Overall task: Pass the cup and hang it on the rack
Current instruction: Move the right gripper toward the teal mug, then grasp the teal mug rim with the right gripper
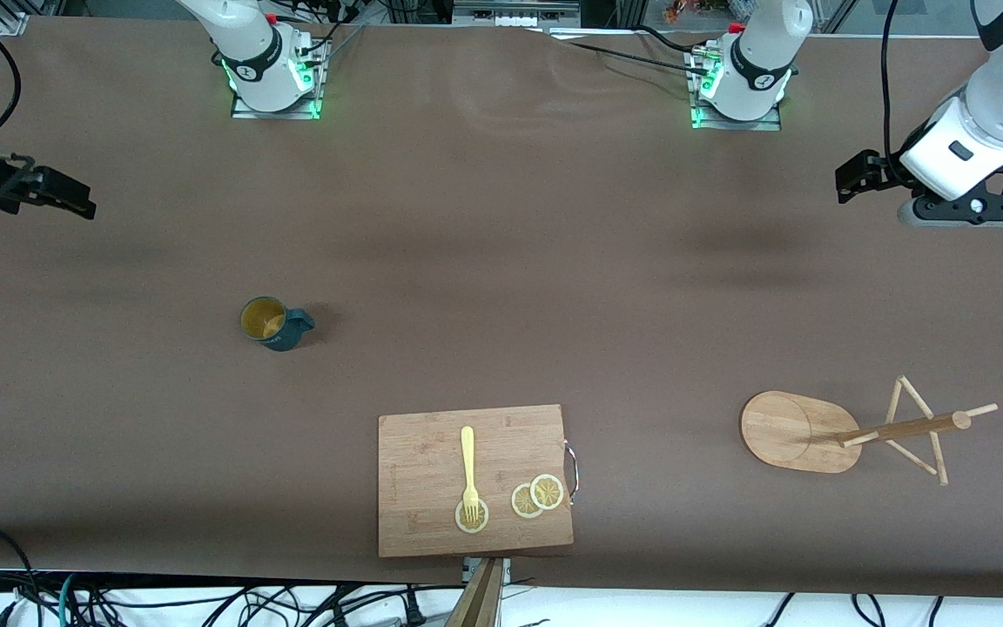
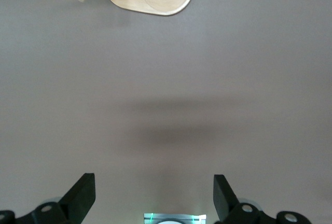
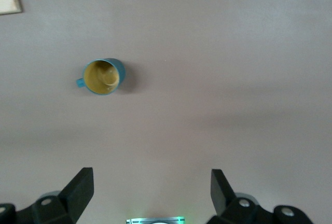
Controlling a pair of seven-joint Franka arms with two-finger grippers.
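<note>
cup (image 1: 273,323): upright on counter (image 1: 501,261), well apart from cutting board (image 1: 474,480), farther from the front camera, toward right arm's end
rack (image 1: 802,431): beside the board, toward left arm's end
left hand (image 2: 154,199): wide open, empty, waiting
right hand (image 3: 151,197): wide open, empty, moving to the cup
risk: handle faces the rack; a poor grip could tip cup
text: none readable

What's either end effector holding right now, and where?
Nothing. Both the left end effector and right end effector are open and empty; cup sits untouched on the table.

Brown table (image 1: 501,261): cup (image 1: 273,323), cutting board (image 1: 432,488) (nearest camera), rack (image 1: 802,431), seemingly upright.
</note>
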